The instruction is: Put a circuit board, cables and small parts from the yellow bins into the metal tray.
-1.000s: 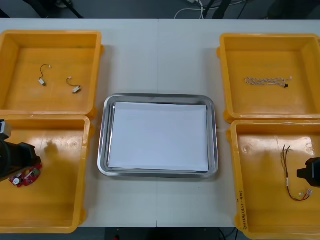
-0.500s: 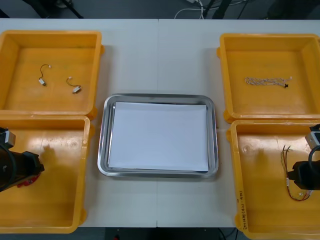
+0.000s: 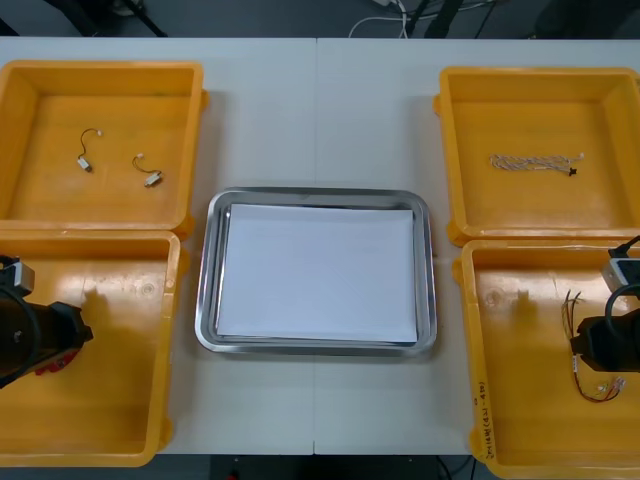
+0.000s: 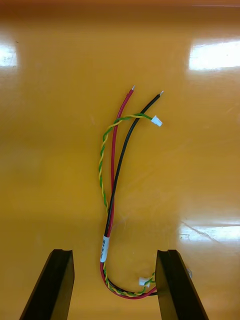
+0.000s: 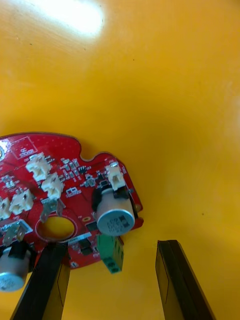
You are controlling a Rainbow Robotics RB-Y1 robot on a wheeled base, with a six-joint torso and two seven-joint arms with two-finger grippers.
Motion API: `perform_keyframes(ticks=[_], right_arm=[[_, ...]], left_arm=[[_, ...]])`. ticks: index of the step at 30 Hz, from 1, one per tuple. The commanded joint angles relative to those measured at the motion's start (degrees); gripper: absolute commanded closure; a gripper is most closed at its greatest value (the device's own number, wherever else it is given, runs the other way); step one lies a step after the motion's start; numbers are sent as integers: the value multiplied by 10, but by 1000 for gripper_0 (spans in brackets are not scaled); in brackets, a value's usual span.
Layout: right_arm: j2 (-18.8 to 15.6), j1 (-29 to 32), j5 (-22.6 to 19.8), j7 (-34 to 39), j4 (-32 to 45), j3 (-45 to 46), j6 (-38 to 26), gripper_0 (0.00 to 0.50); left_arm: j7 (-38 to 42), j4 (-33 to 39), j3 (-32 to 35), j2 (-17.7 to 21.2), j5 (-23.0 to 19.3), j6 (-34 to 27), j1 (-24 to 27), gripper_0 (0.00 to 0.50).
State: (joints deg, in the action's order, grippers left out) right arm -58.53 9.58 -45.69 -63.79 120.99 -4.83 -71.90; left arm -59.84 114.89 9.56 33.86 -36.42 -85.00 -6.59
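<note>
**Both grippers poised in the near bins.** The left gripper [image 5: 112, 250], fingers apart, stands in the near-left yellow bin [image 3: 110, 425] over the round red circuit board [image 5: 65, 200]. Only the board's edge, with a capacitor and green connector, lies between the fingers. Closing here may pinch a component instead of the board, or tip and skid it.

The right gripper [image 4: 115, 255], also spread, straddles the looped end of the cable bundle [image 4: 112, 200] in the near-right yellow bin [image 3: 520, 400]. Its height above the floor is hard to judge. If it closes too high, the thin wires may slip free. The metal tray [image 3: 205, 300] at centre holds no parts yet.
</note>
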Motion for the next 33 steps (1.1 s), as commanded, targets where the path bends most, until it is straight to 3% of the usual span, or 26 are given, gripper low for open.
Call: perform_keyframes(ticks=[1,14,15,16,17,18,33], right_arm=[[3,-13,2,-14,-11,-15,11,26],[4,-17,16,-10,-30,-47,29,28],[4,-17,15,-8,-30,-47,29,28],[4,-17,15,-8,-30,-47,29,28],[7,-17,15,-8,-33,-47,29,28],[9,-17,15,-9,-36,-47,30,28],[34,-19,40,-10,-47,-56,34,27]], left_arm=[[62,-2,-12,-7,9,11,-11,0],[60,-2,-13,-7,11,11,-11,0],[59,-2,-13,-7,11,10,-12,167],[59,-2,-13,-7,11,10,-11,234],[58,-2,-13,-7,11,10,-11,400],[57,-2,-13,-7,11,10,-11,495],[56,-2,-13,-6,13,10,-11,500]])
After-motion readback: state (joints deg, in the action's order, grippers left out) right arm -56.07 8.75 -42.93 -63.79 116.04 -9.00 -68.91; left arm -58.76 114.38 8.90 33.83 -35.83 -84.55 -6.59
